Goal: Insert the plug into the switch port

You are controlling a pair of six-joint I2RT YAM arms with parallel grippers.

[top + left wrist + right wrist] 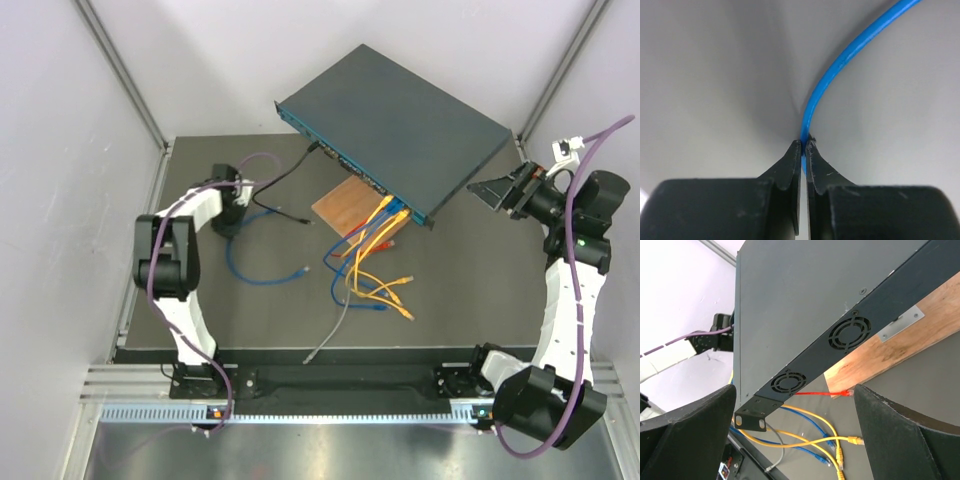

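Top view only: both my arms at once. The switch [400, 125] sits in the upper centre of the frame, its near edge propped on a wooden board [350, 205], with yellow cables [375, 285] and others fanning from its front face onto the dark table [480, 290].
Left wrist view only: the pinch itself, against a blank pale background.
Right wrist view only: the switch's end face with two round fan grilles, a red cable [815, 393] beneath it, and a metal bracket on the board's edge.
Left arm pose: folded at the elbow at left of the top view, wrist turned down to the table left of the switch.
Right arm pose: rising along the right edge, wrist bent toward the switch's right end.
Left gripper [230, 215]: clenched on the blue cable [840, 62], which rises from between my fingertips [792, 155] and curves to the upper right.
Right gripper [795, 390]: spread wide, grasping nothing, apart from the switch's end.
Plug [303, 270]: on the table below and left of the board, at the loose end of a blue cable, well apart from the sockets.
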